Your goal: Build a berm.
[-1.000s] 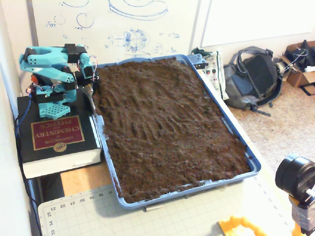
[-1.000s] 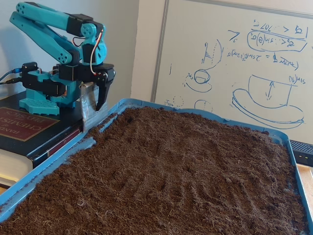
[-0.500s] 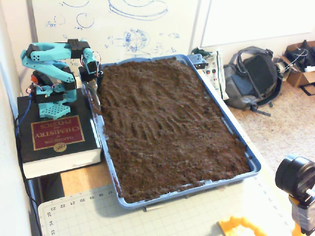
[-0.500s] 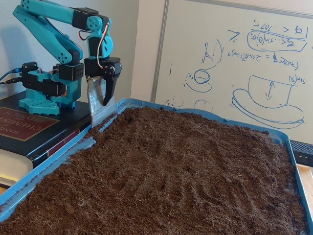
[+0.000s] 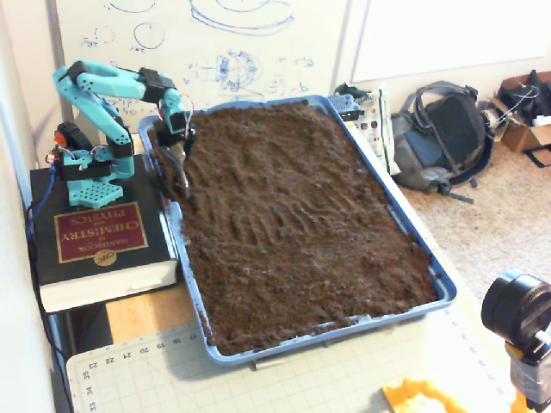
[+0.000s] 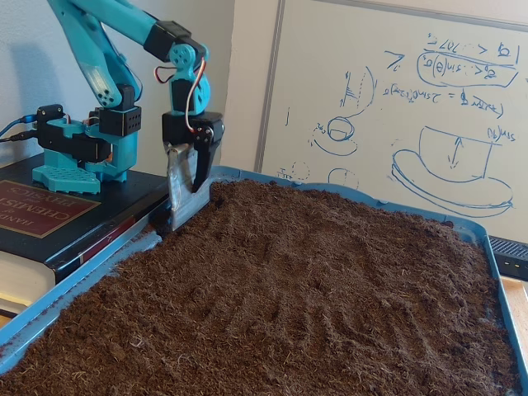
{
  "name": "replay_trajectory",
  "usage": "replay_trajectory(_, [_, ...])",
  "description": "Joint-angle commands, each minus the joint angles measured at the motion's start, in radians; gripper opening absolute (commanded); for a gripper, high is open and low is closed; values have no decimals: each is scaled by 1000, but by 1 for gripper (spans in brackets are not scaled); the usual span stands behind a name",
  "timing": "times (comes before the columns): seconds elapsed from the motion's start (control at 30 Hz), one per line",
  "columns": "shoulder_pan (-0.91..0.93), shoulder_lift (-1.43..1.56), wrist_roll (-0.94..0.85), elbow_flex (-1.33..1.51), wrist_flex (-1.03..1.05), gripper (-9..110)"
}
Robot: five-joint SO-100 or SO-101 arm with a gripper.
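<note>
Berm: none yet that I can see; the soil (image 5: 301, 206) lies flat and faintly furrowed across the whole blue tray (image 5: 443, 288), so the hump has still to be raised.
End effector: the end effector (image 6: 188, 186) hangs at the far left corner of the tray in the high fixed view, a flat metal blade (image 6: 178, 183) on one finger, tip down at the soil edge. A narrow gap shows between blade and dark finger with nothing in it; whether it is fully clenched I cannot tell.
Arm: teal, bolted to a base (image 5: 90, 185) standing on a thick chemistry handbook (image 5: 95, 237) left of the tray.
How the soil will handle: loose, crumbly and light, I would judge; nothing to grip. It wants pushing or scooping with the blade, and a pile will likely slump to sloping sides.
Risk: soil spilling over the low rim near the book.
Around: whiteboard (image 6: 396, 107) behind; backpack (image 5: 443, 138) on the floor to the right; cutting mat (image 5: 284, 383) on the near bench; another camera (image 5: 516, 314) at near right.
In the way: nothing on the soil itself.
</note>
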Motion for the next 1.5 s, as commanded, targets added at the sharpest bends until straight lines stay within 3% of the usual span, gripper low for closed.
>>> replay_trajectory(0.0, [-3, -64, 6, -80, -43, 1])
replay_trajectory(0.63, [-8, -474, 6, -91, -310, 1])
replay_trajectory(1.47, [-3, -453, -5, -224, -311, 0])
